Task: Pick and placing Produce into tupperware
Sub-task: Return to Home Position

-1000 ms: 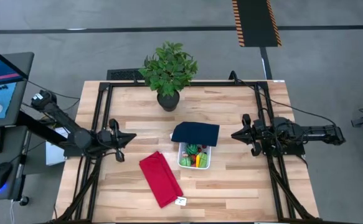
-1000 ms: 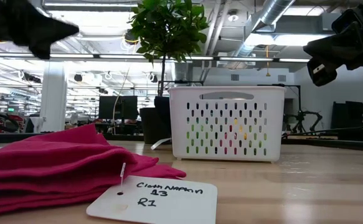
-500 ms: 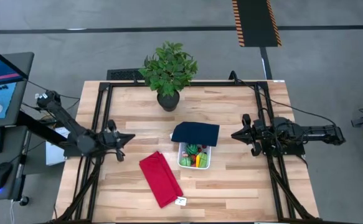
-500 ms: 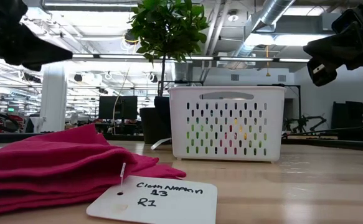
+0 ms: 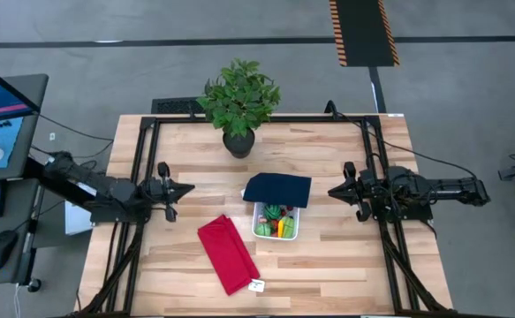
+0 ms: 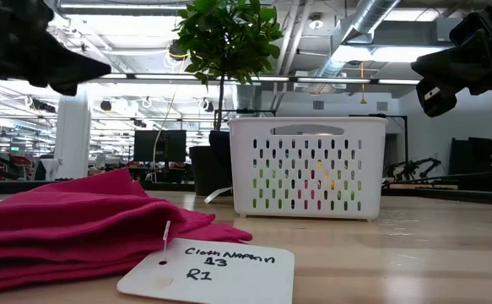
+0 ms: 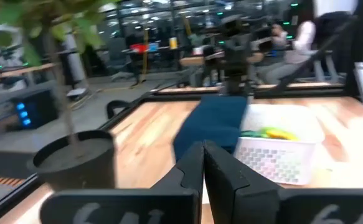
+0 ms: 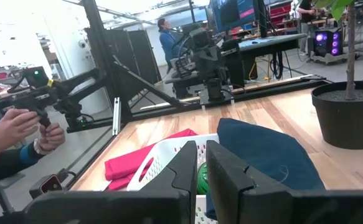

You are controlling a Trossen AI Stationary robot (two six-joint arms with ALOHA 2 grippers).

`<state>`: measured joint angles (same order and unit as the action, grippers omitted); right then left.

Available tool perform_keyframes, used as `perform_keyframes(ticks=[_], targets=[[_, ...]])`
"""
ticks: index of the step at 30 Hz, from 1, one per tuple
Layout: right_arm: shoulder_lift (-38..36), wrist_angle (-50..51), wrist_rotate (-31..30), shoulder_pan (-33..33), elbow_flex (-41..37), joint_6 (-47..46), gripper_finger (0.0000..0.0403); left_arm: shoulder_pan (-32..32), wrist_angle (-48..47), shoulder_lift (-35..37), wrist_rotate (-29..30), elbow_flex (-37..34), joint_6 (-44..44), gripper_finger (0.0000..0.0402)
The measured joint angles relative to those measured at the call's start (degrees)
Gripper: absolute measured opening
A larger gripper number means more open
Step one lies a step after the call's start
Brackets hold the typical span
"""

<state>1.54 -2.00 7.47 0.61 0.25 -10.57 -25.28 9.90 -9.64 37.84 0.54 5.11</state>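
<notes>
Although only judged from the layout, looks like the return-home step. Produce (image 5: 279, 225) inside the white tupperware (image 5: 256, 226) near table centre, navy cloth (image 5: 277, 189) touching at its twelve o'clock. Left gripper (image 5: 189, 188) at nine o'clock, right gripper (image 5: 332, 190) at three, left pinched closed, right slightly open, both empty. Next: tuck arms clear. Wooden table (image 5: 345, 256); red cloth (image 5: 228, 253) at seven; potted plant (image 5: 239, 97) at twelve; concrete floor (image 5: 239, 35) around.

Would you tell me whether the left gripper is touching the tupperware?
Apart. The high view shows the left gripper well off to the left, with a wide stretch of bare table between it and the tupperware.
</notes>
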Motion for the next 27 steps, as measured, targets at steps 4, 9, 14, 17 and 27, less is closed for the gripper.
perform_keyframes(ticks=[4,9,14,17,27], targets=[[0.0,0.0,0.01,0.01,0.02,0.0,0.0059,7.33,-2.26,3.7,-8.98,0.0,-0.01,0.0],[0.0,0.0,-0.01,0.01,0.02,0.0,0.0059,15.85,-5.7,6.58,-20.84,0.0,0.39,0.0],[0.0,0.0,0.01,0.0,0.0,0.0,0.0059,22.16,-6.37,5.91,-22.85,0.15,-3.9,0.0],[0.0,-0.01,0.01,0.01,0.02,0.0,0.0059,24.65,-6.5,4.98,-25.54,0.04,-4.02,0.0],[0.0,0.0,0.01,0.01,0.02,0.0,0.0059,28.52,-5.8,4.56,-22.11,-0.11,-6.15,0.0]])
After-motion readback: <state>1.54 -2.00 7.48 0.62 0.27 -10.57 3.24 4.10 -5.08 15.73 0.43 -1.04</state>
